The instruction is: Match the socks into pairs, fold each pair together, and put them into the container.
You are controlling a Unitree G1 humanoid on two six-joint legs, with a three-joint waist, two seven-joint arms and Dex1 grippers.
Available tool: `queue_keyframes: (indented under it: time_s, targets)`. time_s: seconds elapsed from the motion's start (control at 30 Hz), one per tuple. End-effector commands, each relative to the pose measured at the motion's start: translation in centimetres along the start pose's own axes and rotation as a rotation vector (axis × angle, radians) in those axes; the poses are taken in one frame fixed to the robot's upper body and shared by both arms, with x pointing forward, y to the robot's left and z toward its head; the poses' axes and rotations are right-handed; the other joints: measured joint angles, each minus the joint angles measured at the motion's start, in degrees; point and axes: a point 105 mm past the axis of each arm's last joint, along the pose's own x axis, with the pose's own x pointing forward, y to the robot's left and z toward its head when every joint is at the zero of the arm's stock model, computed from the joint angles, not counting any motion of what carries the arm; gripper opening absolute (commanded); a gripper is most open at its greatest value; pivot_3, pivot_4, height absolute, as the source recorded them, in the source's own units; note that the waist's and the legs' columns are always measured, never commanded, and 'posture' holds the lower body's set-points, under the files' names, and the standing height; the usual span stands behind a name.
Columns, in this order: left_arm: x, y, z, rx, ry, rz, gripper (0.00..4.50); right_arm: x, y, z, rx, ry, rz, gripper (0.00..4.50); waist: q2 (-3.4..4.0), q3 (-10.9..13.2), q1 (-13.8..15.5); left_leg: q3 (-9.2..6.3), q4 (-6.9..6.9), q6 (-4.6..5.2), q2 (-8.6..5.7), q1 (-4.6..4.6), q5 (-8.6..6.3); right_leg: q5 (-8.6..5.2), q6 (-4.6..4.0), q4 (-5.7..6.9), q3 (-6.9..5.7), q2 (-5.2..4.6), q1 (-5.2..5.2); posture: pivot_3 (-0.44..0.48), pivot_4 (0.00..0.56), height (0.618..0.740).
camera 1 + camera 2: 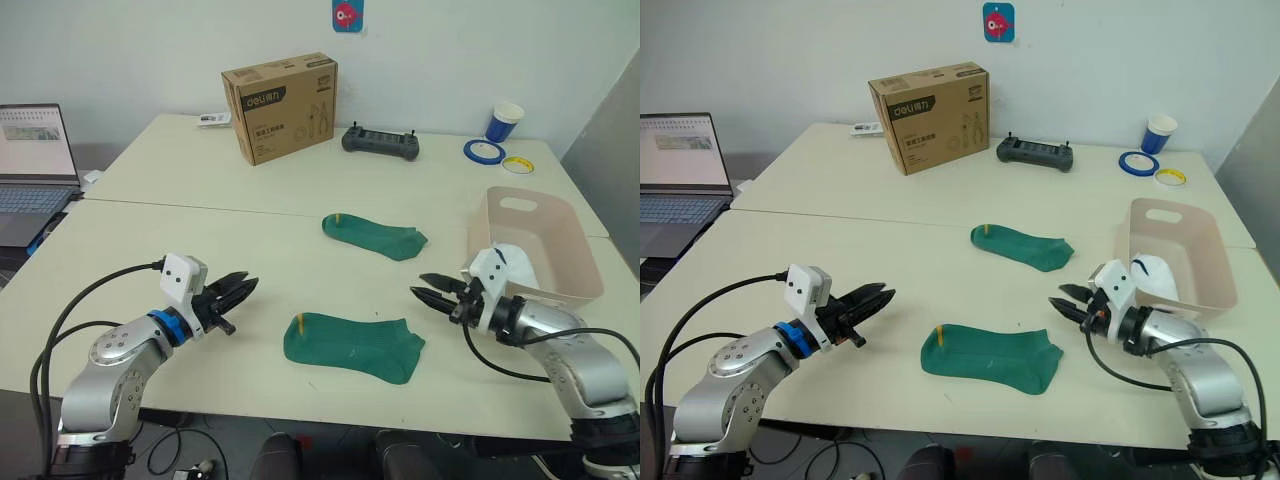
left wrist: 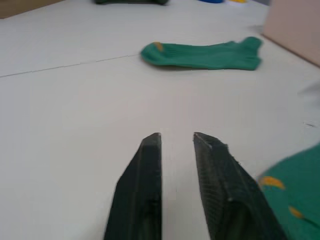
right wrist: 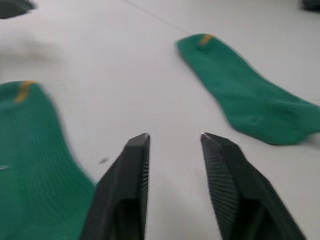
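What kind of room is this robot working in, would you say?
Probably an office or lab used for robot trials, not a home: pale work tables pushed together, an open laptop at one side, and a cardboard box, a handheld controller and tape rolls along the back.

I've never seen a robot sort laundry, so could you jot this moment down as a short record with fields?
Near dark green ankle sock: flat on the table, between both pincers
Far dark green ankle sock: flat, farther back, apart from the near one
Pale pinkish-beige plastic tub: by the robot's right arm, something white inside
Left pincer: open, holding nothing
Right pincer: open, holding nothing
Brown cardboard box: at the back
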Motion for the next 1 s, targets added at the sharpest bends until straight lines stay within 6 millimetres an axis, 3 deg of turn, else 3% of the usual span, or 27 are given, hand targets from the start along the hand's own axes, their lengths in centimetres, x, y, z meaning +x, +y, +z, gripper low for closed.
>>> queue_keyframes:
  time_s: [0.03,0.17,0.23,0.43,0.57,0.83,0.93,1.0]
  targets:
    - [0.0,-0.1,-0.4,0.015,-0.026,0.047,2.56,0.6,-0.2,0.1,-0.059,-0.015,-0.053,3.06,0.00,0.00,0.00,0.01,-0.02,0.00,0.00,0.00,0.00,0.00,0.00,0.00,0.01,0.00,0.00,0.000,0.150,0.740]
    - [-0.1,-0.7,-0.8,0.018,-0.028,0.053,3.86,0.7,0.1,-0.3,-0.067,-0.002,-0.056,4.49,0.00,0.00,0.00,0.00,-0.05,0.00,0.01,0.00,0.00,0.00,0.00,0.01,0.00,0.00,-0.01,0.000,0.150,0.740]
    - [-0.1,-0.8,-0.8,0.032,-0.021,0.046,4.46,0.9,0.2,0.1,-0.084,-0.005,-0.043,4.50,0.00,0.00,-0.01,-0.01,-0.04,0.00,0.01,0.01,0.00,0.01,0.02,0.01,0.00,0.01,-0.01,0.000,0.150,0.740]
    - [1.0,-2.0,1.0,0.066,-0.032,-0.073,4.46,3.3,-0.3,1.6,-0.176,-0.007,-0.029,4.50,0.03,0.02,-0.13,0.05,0.01,0.00,0.01,0.03,0.01,-0.06,-0.19,0.02,0.05,0.01,-0.01,0.000,0.150,0.740]
    - [2.1,-5.2,3.4,0.154,-0.025,-0.310,4.46,7.7,-1.9,2.8,-0.288,0.042,-0.022,4.50,0.07,0.07,-0.57,0.06,0.01,0.00,0.02,0.04,0.01,0.08,0.05,0.02,0.03,0.04,-0.02,0.000,0.150,0.740]
    - [3.8,-6.6,7.6,0.199,-0.118,-0.365,4.46,11.2,-4.0,1.3,-0.290,0.197,-0.019,4.50,0.12,0.10,-0.54,-0.03,-0.07,0.01,-0.01,-0.06,0.00,0.24,-0.15,-0.02,-0.03,0.05,-0.03,0.000,0.150,0.740]
    - [3.8,-6.8,7.2,0.191,-0.115,-0.353,4.50,11.4,-4.4,0.6,-0.239,0.230,-0.015,3.87,0.12,0.10,-0.83,0.00,-0.10,0.03,-0.01,-0.04,-0.02,0.23,-0.15,-0.04,0.01,0.03,-0.03,0.000,0.150,0.740]
    - [3.6,-6.8,6.9,0.188,-0.110,-0.349,4.50,11.5,-4.7,0.3,-0.209,0.239,-0.025,3.20,0.12,0.10,-1.15,-0.02,-0.10,0.03,0.00,-0.03,-0.02,0.23,-0.15,-0.01,-0.01,0.04,-0.03,0.000,0.150,0.740]
